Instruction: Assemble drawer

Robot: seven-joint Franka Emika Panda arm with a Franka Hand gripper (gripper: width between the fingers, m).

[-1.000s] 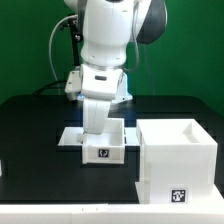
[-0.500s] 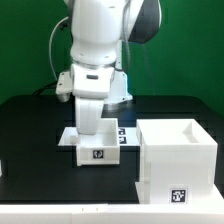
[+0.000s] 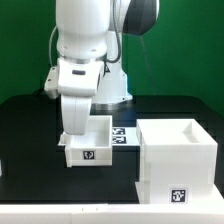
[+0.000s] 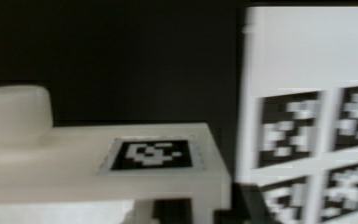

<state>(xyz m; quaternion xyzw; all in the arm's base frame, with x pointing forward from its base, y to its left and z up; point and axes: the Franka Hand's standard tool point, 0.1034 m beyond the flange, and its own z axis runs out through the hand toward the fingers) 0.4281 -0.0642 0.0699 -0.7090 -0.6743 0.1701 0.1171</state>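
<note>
Left of centre, exterior view: white arm [image 3: 80, 60] upright over the tray [image 3: 100, 135], gripper [image 3: 76, 136] down at the tray's left-hand wall. Fingertips pinching that wall.

Tray, as judged: light, stiff, thin-walled plastic, smooth enough to slip in a weak pinch. Best taken by an upright wall near its middle, clear of the printed square. Matte white, shallow, open-topped, with one small black-and-white tag [image 3: 90, 155] on the near face. On or barely above the black table [image 3: 30, 130]; not decidable here. Wrist view: tagged face close up and blurred.

Centre: marker board [image 3: 122, 135] flat on the table, peeping out just behind the tray's right corner. Also in the wrist view, beyond the tray.

Lower right: casing [image 3: 178, 150], near the tray but apart from it. Larger, cube-like, matte white, open on top, with a second tag [image 3: 180, 196] low on the front. Probably rigid and bulkier, likely too wide to span, hence a hold on one wall's upper edge.
</note>
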